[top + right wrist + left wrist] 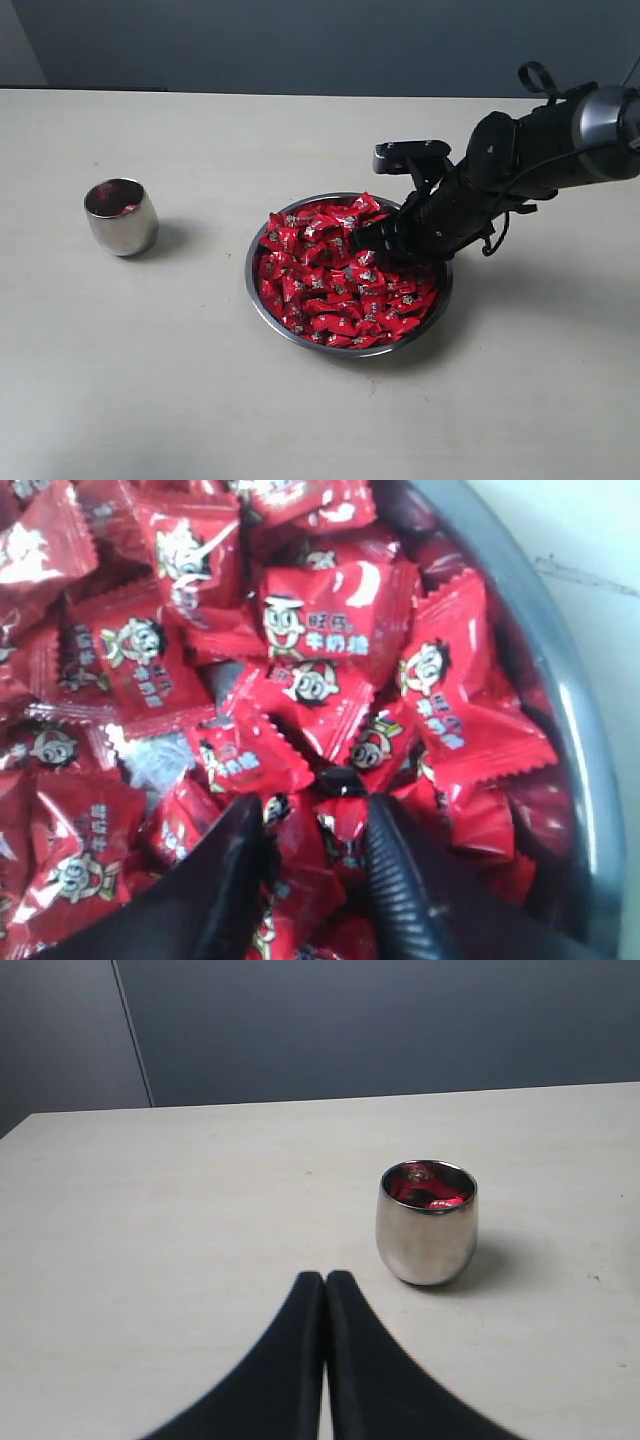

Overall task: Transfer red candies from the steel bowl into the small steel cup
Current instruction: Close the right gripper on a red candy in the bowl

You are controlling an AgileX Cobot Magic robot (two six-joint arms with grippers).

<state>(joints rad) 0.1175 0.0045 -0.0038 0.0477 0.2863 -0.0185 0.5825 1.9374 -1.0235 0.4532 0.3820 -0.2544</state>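
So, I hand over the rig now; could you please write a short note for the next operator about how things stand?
Left gripper: shut, holds nothing, points toward the small steel cup.
Right gripper: down in the steel bowl, fingers apart among the red candies; a firm grip cannot be confirmed.
The cup stands upright left of the bowl, apart from it.
Done: red shows inside the cup, so some candies seem moved.
Left: most candies lie in the bowl; each goes to the cup.

Exterior overlooks table (200, 400); left wrist near cup (427, 1222), right inside bowl (583, 730).
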